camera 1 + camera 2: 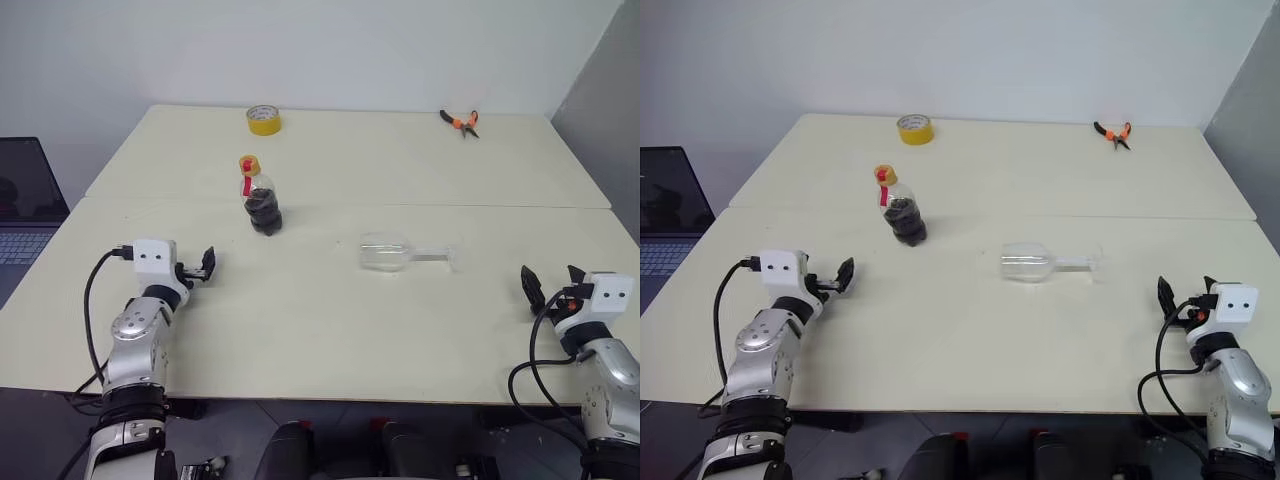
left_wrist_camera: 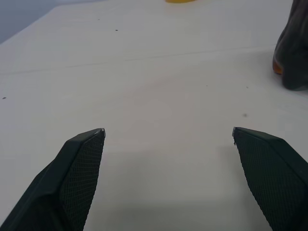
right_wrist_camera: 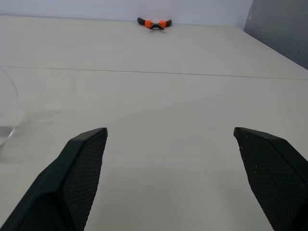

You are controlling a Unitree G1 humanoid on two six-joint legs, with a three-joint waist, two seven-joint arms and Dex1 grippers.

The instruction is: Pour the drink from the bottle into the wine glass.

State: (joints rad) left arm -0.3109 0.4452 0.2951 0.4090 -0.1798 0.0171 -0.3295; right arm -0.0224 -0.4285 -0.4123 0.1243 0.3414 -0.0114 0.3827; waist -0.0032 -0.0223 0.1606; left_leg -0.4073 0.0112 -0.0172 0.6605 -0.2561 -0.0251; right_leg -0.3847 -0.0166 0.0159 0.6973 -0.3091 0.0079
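Observation:
The bottle (image 1: 260,199) stands upright on the cream table (image 1: 330,310), left of centre, with a yellow cap, a red neck label and the dark drink (image 1: 264,212) in its lower body. The wine glass (image 1: 398,253) lies on its side near the table's middle, bowl toward the left, foot to the right. My left gripper (image 1: 200,268) is open, low over the table's left front, short of the bottle. My right gripper (image 1: 547,286) is open at the right front, well right of the glass. The bottle's base (image 2: 291,53) shows in the left wrist view.
A yellow tape roll (image 1: 264,120) lies at the table's far edge, and orange-handled pliers (image 1: 461,122) at the far right. A seam (image 1: 400,206) runs across the table behind the bottle. A laptop (image 1: 25,200) sits beyond the left edge.

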